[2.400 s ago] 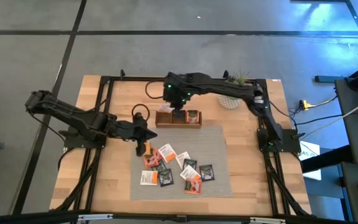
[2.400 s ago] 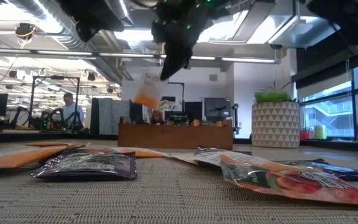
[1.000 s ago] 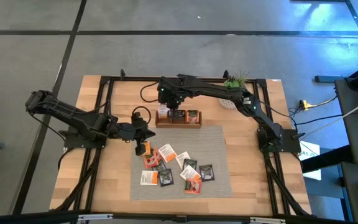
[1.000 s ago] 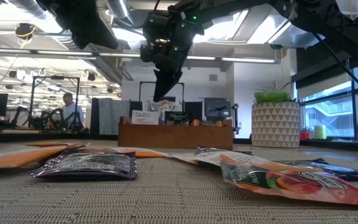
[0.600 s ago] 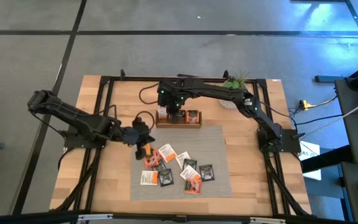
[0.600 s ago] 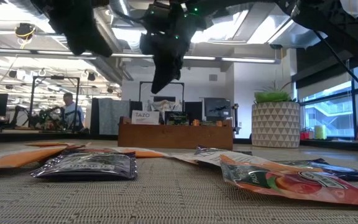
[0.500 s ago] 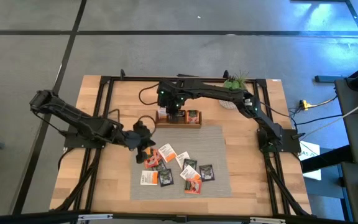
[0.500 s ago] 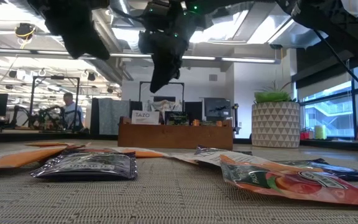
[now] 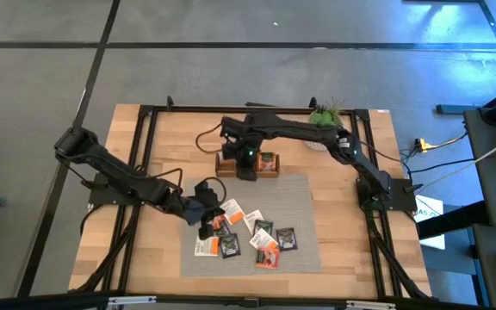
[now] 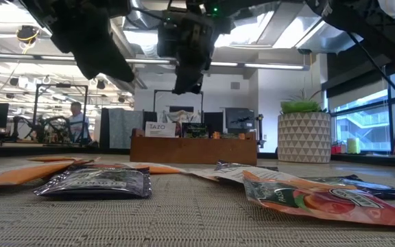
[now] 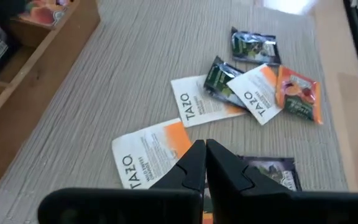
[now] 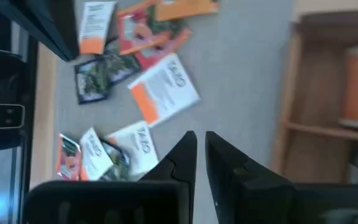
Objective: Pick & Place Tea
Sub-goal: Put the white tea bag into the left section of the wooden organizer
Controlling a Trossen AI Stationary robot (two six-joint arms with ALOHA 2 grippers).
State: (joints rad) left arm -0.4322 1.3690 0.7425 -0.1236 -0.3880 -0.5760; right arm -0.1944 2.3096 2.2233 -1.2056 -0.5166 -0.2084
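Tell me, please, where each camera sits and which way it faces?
High: overhead, straight down; both arms, mat.
Low: table height, level across sachets to the wooden tray; arms above.
Left wrist: over sachets; left gripper shut.
Right wrist: by tray; right gripper nearly shut, empty.
Shared: white-orange sachet.

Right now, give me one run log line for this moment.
left gripper: shut, empty, over sachets on mat | right gripper: near shut, empty, at tray front edge | tray: some sachets in

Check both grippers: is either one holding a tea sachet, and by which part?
Nothing is held. The left gripper is shut and empty above the loose sachets; the right gripper is nearly shut, empty, by the tray.
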